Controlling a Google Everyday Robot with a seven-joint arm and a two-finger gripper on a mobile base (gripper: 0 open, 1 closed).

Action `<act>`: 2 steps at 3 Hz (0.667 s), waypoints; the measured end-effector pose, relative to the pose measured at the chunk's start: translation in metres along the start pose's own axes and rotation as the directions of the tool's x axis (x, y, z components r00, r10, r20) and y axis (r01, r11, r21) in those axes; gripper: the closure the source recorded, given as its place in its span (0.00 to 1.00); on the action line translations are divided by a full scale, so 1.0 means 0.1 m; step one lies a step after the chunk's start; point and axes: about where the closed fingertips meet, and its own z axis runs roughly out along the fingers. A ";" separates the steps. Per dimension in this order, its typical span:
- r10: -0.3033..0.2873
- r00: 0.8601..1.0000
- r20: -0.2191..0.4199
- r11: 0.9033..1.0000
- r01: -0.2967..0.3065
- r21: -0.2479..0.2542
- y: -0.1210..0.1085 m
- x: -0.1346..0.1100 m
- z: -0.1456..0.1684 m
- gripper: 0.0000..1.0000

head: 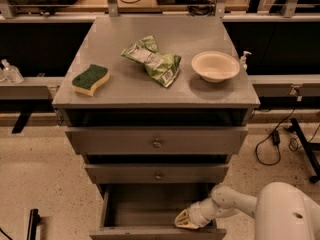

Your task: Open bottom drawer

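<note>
At the bottom centre of the frame the bottom drawer [145,207] is seen pulled out, its plain grey inside exposed, and the pincer [187,219] is found at the inner right of its front edge; the pincer is pressed together. Above it, the middle drawer [125,174] and top drawer [115,141] are seen pushed in, and on the grey table [125,91] a green sponge [90,79], a crumpled green bag [153,60] and a pale bowl [216,65] are laid out left to right. A speckled floor [35,174] is shown at lower left, with dark cables [272,144] trailed at the right.
</note>
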 end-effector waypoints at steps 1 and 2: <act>-0.101 0.987 0.123 0.992 0.110 -0.063 0.28 -0.27 -0.15 1.00; -0.152 0.969 0.193 0.981 0.172 -0.090 0.44 -0.41 -0.25 1.00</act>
